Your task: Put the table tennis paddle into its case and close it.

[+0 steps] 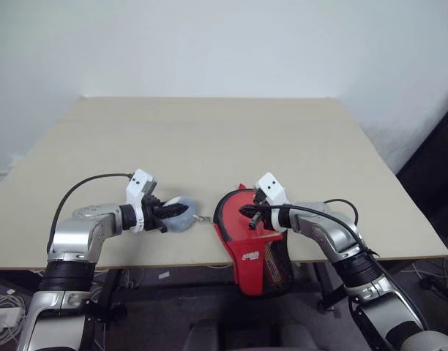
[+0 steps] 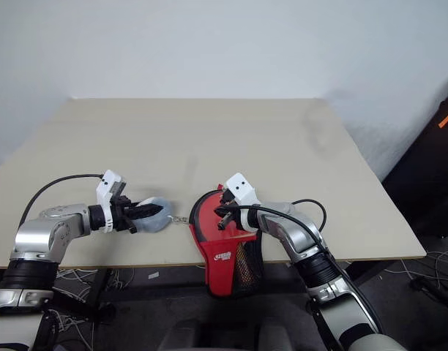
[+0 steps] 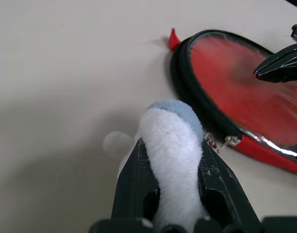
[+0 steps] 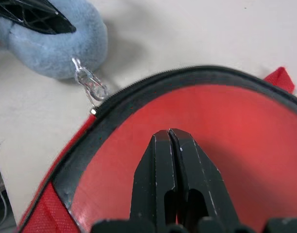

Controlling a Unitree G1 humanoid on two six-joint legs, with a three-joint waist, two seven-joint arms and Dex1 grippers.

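The red case point(image 1: 255, 245) lies at the table's front edge, its narrow end with the black mesh pocket hanging over it. Through its clear panel point(image 3: 245, 92) a red face shows, apparently the table tennis paddle; the handle is hidden. My right gripper point(image 4: 169, 133) is shut, its tips resting on that panel. My left gripper point(image 3: 170, 160), just left of the case, is shut on a pale blue fluffy charm point(image 1: 181, 214). A small metal clasp point(image 4: 90, 85) links the charm to the zip on the case's black trim point(image 4: 139, 92).
The beige table point(image 1: 209, 139) stretches bare behind the case to a white wall. Cables lie on the floor below the front edge, at the left. A dark object stands beyond the table's right side.
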